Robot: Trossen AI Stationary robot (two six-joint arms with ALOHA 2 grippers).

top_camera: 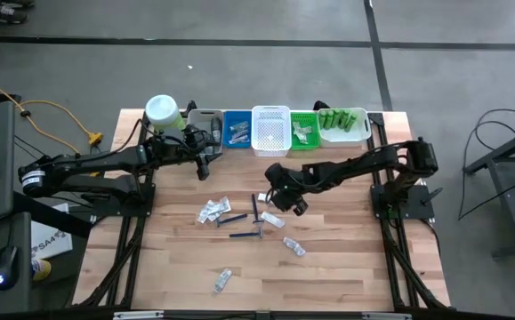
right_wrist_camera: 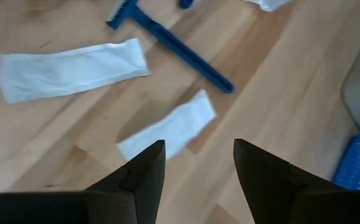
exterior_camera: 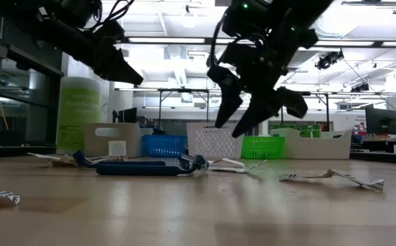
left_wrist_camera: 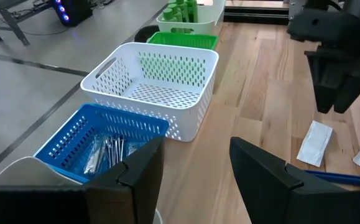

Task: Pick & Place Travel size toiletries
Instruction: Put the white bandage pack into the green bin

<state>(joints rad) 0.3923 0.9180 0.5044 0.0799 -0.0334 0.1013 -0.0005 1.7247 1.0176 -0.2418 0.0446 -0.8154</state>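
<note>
While the left gripper (top_camera: 205, 167) hangs with its fingers apart and nothing between them beside the jar (top_camera: 162, 112), at the left end of the row of bins, the work falls to the right arm. Along the table's (top_camera: 346, 267) far edge stand a grey bin (top_camera: 205, 119), a blue bin (top_camera: 237, 129) holding thin sticks, an empty white basket (top_camera: 271, 128), a green basket (top_camera: 303, 131) and a pale tray of green bottles (top_camera: 343, 121). The toiletries not yet sorted lie mid-table: white sachets (top_camera: 213, 210), blue razors (top_camera: 232, 218) and one sachet (top_camera: 222, 281) well apart near the front edge. The right gripper (top_camera: 285, 201), fingers apart and empty, hovers just above a small sachet (right_wrist_camera: 166, 131) beside a razor (right_wrist_camera: 170, 42). Likely risks: the flat sachet may slide from under closing fingers, or the neighbouring razor may be nudged or caught along with it.
</note>
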